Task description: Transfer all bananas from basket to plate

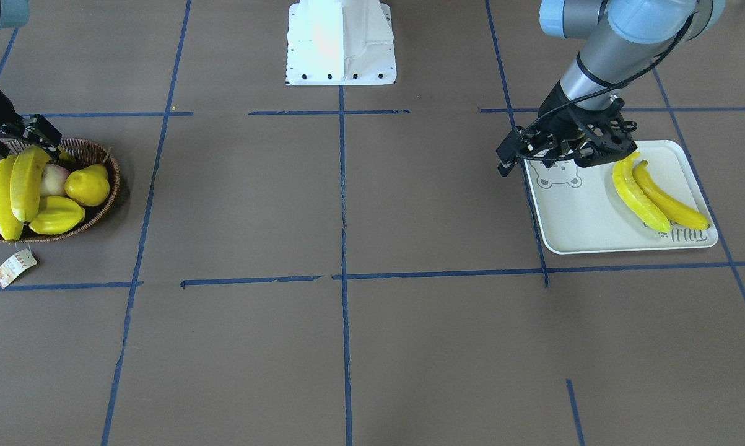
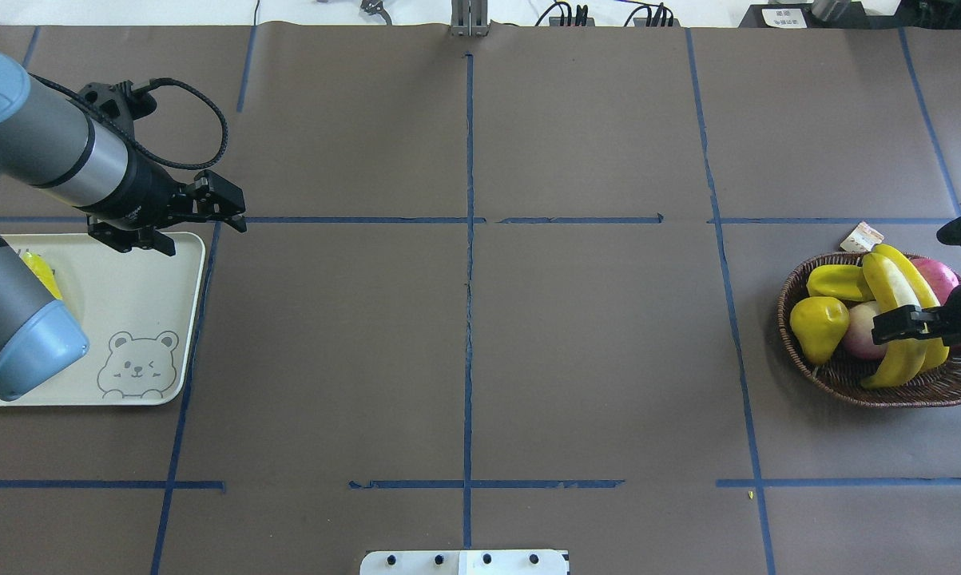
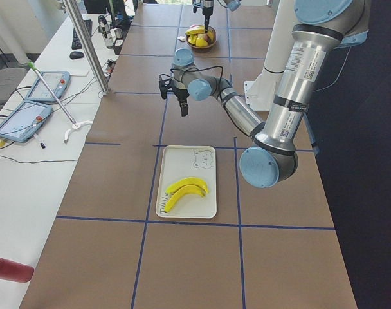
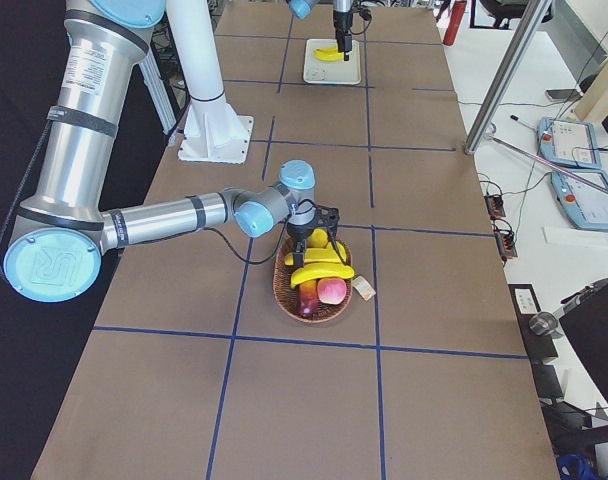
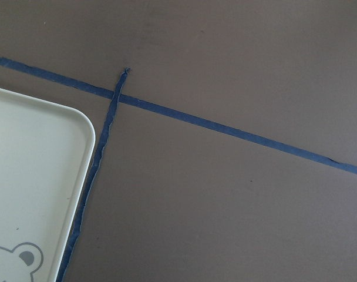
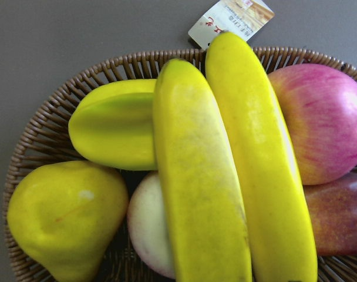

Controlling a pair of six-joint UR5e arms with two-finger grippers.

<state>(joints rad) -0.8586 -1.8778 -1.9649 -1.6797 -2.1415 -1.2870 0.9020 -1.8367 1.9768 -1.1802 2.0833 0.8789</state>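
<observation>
The table (image 2: 592,335) is covered in brown paper, gridded with blue tape lines (image 2: 469,319). In the exterior left view a white side bench (image 3: 41,187) runs from seven to eleven o'clock, holding two teach pendants (image 3: 20,120) at nine and a keyboard (image 3: 78,37) at eleven; a metal pole (image 3: 86,48) slants up beside them.

Overhead view looks down from behind the robot (image 1: 340,43), front view faces it; both share basket (image 2: 887,393) and plate (image 2: 129,279).
</observation>
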